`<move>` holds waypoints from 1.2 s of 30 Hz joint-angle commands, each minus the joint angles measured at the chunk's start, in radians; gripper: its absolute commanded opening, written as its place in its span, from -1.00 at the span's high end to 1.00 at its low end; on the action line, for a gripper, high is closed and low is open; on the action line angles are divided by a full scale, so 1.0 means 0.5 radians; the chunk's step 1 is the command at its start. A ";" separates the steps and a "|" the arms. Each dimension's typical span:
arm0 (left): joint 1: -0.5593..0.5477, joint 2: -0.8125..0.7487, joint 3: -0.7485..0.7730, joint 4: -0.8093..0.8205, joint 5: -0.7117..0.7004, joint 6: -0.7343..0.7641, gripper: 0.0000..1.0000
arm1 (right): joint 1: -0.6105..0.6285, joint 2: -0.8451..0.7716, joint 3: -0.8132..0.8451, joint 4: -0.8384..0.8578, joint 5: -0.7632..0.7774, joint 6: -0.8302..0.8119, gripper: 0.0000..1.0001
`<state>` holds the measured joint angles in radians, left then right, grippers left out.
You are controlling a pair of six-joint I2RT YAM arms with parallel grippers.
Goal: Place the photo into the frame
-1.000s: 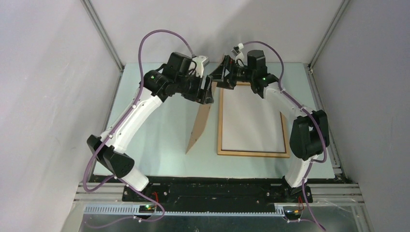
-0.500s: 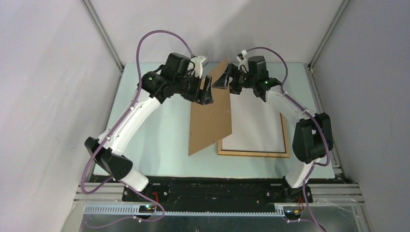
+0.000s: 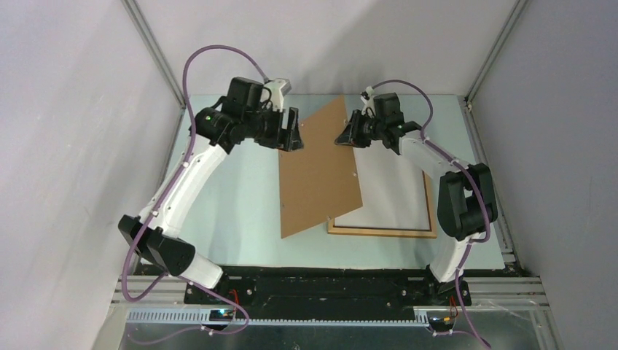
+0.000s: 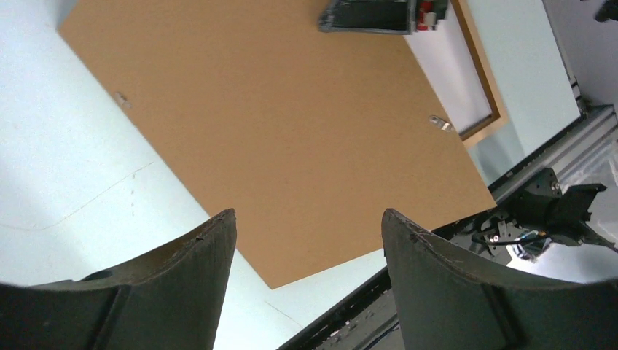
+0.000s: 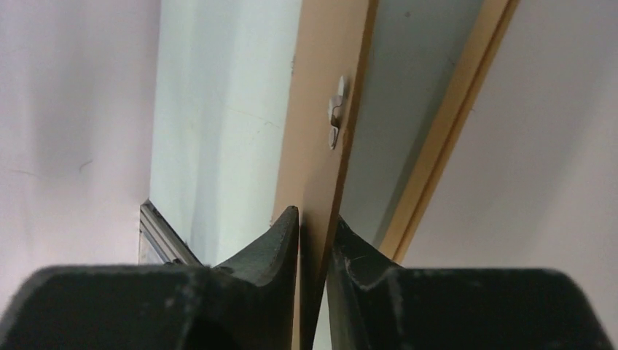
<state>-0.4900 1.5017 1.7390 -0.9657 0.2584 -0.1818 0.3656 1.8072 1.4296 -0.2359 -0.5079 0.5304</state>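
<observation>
The light-wood frame (image 3: 382,231) lies flat on the table at the right, and the photo (image 3: 390,197) lies inside it with its white back up. A plain brown backing board (image 3: 321,175) leans tilted over the frame's left side. My right gripper (image 3: 342,137) is shut on the board's far right edge, and in the right wrist view the fingers of that gripper (image 5: 315,214) pinch the board (image 5: 321,109) edge-on. My left gripper (image 3: 295,133) hangs open just left of the board, touching nothing. In the left wrist view the gripper (image 4: 307,213) is wide open above the board (image 4: 291,124).
Small metal clips (image 5: 337,109) sit on the board's edges. The light mat (image 3: 233,204) is bare left of the board. Walls close in on three sides, and the black rail (image 3: 321,288) with the arm bases runs along the near edge.
The right gripper has closed on the board's far edge. The left gripper has drawn back to the left. The board has swung from edge-on to a flatter tilt over the frame.
</observation>
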 commanded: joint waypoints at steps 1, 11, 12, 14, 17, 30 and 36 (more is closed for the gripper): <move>0.160 -0.070 -0.030 0.047 0.132 0.048 -0.55 | -0.032 -0.006 -0.013 0.069 -0.014 -0.065 0.60; 0.503 -0.023 -0.317 0.262 0.295 0.092 -0.55 | -0.143 -0.211 -0.219 0.424 -0.307 0.162 1.00; 0.515 -0.013 -0.341 0.273 0.309 0.093 -0.56 | -0.169 -0.257 -0.246 0.477 -0.348 0.212 1.00; 0.541 0.017 -0.362 0.306 0.358 0.091 -0.56 | -0.216 -0.324 -0.319 0.588 -0.398 0.287 1.00; 0.559 0.070 -0.369 0.330 0.426 0.092 -0.56 | -0.311 -0.408 -0.425 0.715 -0.450 0.366 1.00; 0.563 0.286 -0.249 0.377 0.494 0.091 -0.56 | -0.894 -0.699 -0.594 0.922 -0.931 0.706 1.00; 0.562 0.374 -0.176 0.377 0.510 0.102 -0.55 | -1.202 -0.776 -0.702 0.823 -1.237 0.658 1.00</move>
<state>-0.2134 1.6768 1.5944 -0.8017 0.4793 -0.1555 -0.1585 1.4895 1.1080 0.1417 -0.9585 0.8349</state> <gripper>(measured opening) 0.778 0.022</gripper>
